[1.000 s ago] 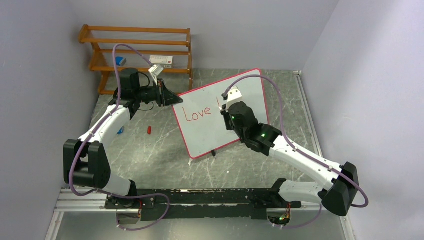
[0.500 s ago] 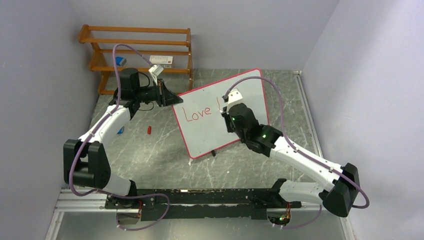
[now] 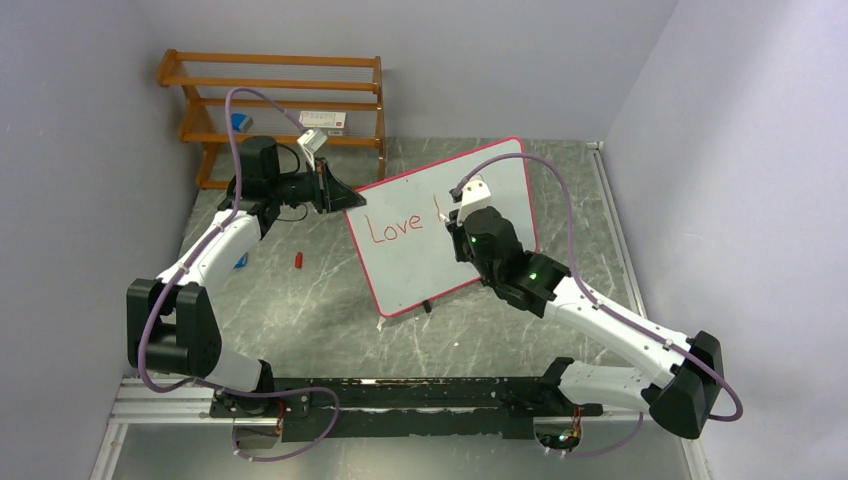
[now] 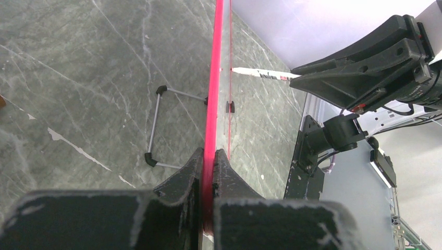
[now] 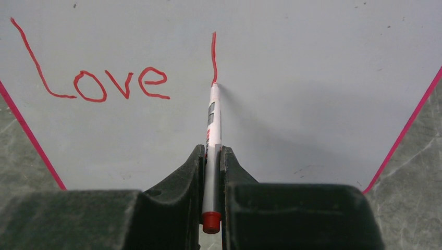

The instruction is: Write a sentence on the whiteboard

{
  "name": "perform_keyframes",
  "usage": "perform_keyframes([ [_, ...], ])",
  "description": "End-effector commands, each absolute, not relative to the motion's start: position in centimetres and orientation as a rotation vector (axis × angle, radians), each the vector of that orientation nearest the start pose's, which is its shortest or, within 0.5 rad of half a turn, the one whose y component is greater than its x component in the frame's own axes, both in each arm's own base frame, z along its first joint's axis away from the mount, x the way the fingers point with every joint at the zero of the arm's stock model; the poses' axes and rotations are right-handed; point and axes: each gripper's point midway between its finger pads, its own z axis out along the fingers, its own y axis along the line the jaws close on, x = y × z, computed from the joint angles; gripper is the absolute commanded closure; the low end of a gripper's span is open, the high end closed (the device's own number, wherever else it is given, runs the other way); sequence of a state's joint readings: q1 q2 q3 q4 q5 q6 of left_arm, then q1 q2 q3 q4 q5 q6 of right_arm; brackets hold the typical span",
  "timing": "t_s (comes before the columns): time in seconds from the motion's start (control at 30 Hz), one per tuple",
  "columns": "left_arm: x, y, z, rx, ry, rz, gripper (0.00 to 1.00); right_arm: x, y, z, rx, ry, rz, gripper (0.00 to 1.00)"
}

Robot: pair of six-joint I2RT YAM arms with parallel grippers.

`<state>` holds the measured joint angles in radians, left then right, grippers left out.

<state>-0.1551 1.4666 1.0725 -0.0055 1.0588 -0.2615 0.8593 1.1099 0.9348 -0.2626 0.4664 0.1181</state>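
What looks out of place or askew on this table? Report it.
A small red piece, maybe a marker cap, lies loose on the table left of the whiteboard. The whiteboard sits skewed to the table's edges, its rim clamped by the left gripper. Nothing looks spilled or damaged.

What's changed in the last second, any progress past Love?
The right pincer, shut on the white red-ended marker, edged slightly rightward in the overhead view; its tip sits at the foot of a red vertical stroke after the red handwritten Love. Nothing taken or released. The left pincer still clamps the red-framed white whiteboard; the small red object stays put.
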Motion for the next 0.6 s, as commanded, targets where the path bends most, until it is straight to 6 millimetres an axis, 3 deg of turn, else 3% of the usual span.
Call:
perform_keyframes([
  [0.0, 32.94, -21.78, 20.91, 0.608, 1.984, -1.299, 0.95, 29.08, 21.59, 24.03, -0.404, 1.867, 0.171, 1.00],
  [0.57, 32.99, -21.78, 20.77, 0.607, 1.988, -1.299, 0.95, 29.97, 21.78, 23.72, -0.409, 1.857, 0.126, 1.00],
])
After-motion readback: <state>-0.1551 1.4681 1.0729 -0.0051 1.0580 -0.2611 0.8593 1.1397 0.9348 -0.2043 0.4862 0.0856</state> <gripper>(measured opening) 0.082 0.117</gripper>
